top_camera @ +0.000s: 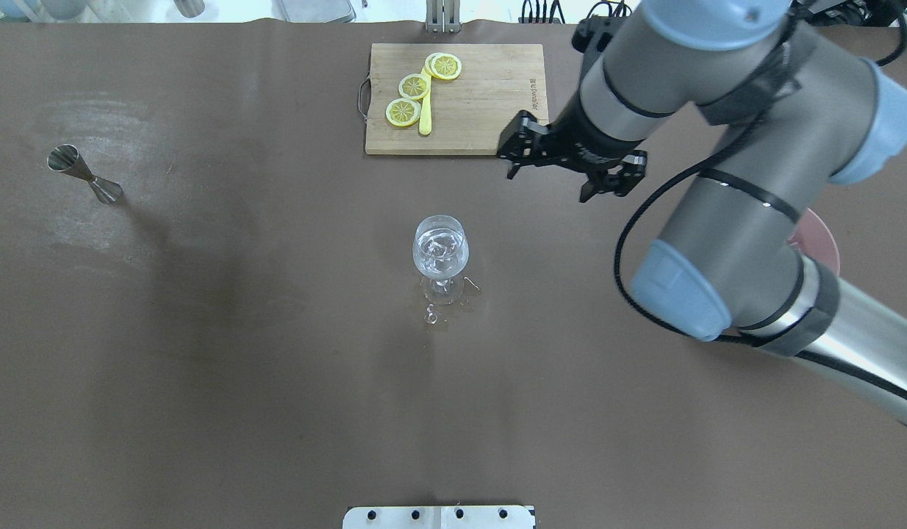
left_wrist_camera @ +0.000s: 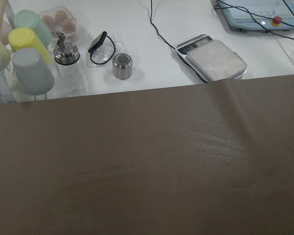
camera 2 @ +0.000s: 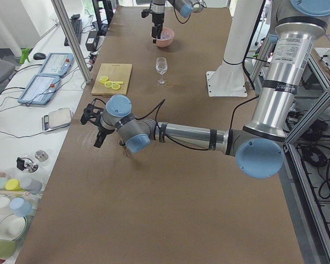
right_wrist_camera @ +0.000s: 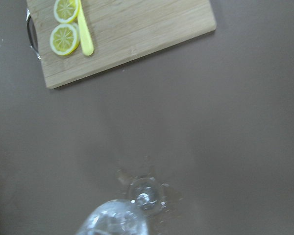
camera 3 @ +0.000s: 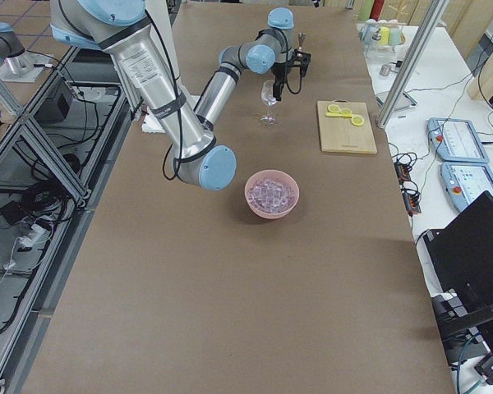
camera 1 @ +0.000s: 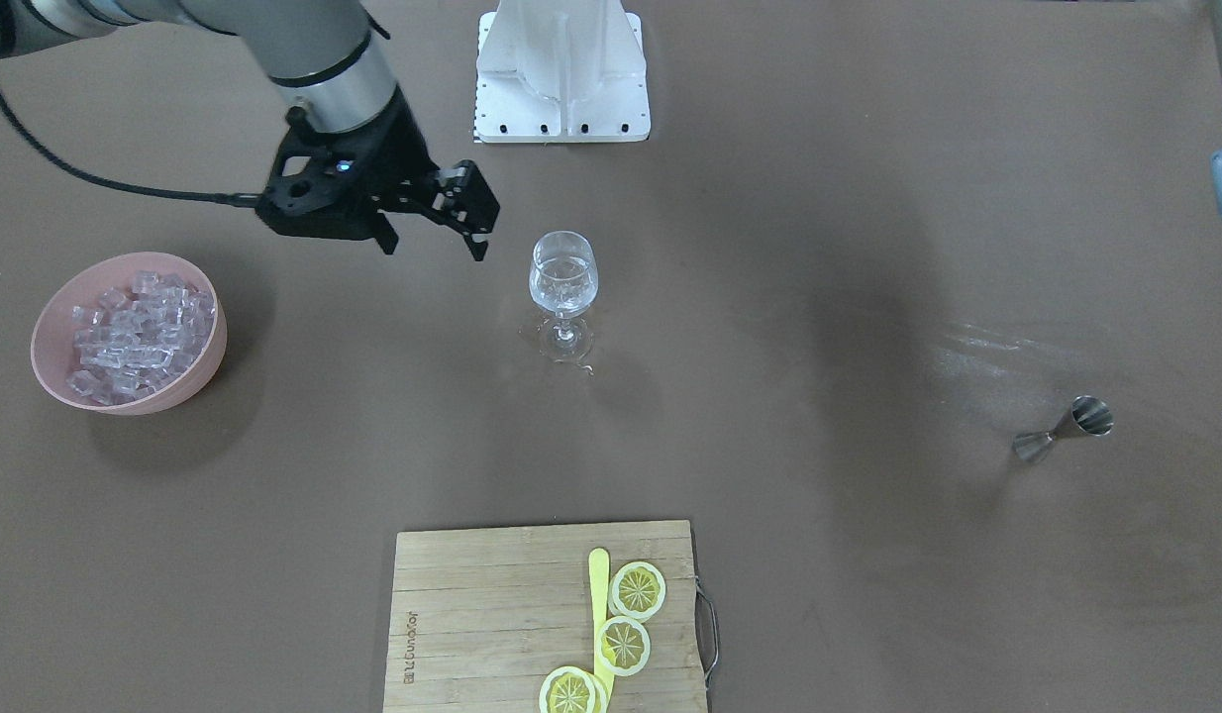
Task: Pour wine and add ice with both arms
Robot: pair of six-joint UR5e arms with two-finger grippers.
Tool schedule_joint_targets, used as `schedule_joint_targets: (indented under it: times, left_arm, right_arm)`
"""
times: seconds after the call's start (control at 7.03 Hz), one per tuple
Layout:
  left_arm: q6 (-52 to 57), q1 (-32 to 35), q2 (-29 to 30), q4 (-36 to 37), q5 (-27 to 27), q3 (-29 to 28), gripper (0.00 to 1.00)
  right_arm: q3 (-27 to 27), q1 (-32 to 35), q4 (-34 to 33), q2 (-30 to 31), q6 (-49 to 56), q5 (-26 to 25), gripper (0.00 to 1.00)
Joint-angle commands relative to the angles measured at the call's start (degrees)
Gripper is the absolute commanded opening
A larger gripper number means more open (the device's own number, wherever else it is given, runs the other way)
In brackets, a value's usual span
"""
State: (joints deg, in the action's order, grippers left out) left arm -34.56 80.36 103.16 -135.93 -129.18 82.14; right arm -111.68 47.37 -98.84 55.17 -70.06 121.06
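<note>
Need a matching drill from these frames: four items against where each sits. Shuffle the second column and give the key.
1. pink round bowl
2. clear stemmed glass
3. silver steel double-cone jigger
4. yellow lemon slices

A. on the wooden cutting board
B. alone, far out on the robot's left side
C. centre, nearest the right gripper
D. on the robot's right side, full of clear ice cubes

Pairs: 1-D, 2-C, 3-B, 4-A

lab: teach pendants (camera 3: pixel 456 138), alu frame (camera 2: pixel 71 41)
</note>
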Motion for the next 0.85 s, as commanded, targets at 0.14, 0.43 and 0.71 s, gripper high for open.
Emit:
schedule_joint_targets:
  times: [0.14,0.43,0.71]
  left_arm:
    - [8.76,7.15,-0.33,11.85,-0.37,0.21,0.98]
    - [19.83,9.02,-0.16,20.84,-0.28,0.21,0.98]
    - [24.54,9.37,-0.94,21.32,-0.54,0.38,0.98]
  right_arm:
    - [8.18,14.46,0.4,7.05,39.78,4.17,1.0]
    - [16.55,23.15,0.49,8.72,58.02,8.19,1.0]
    - [21.56,32.21,0.4,11.36,74.65,9.37,1.0]
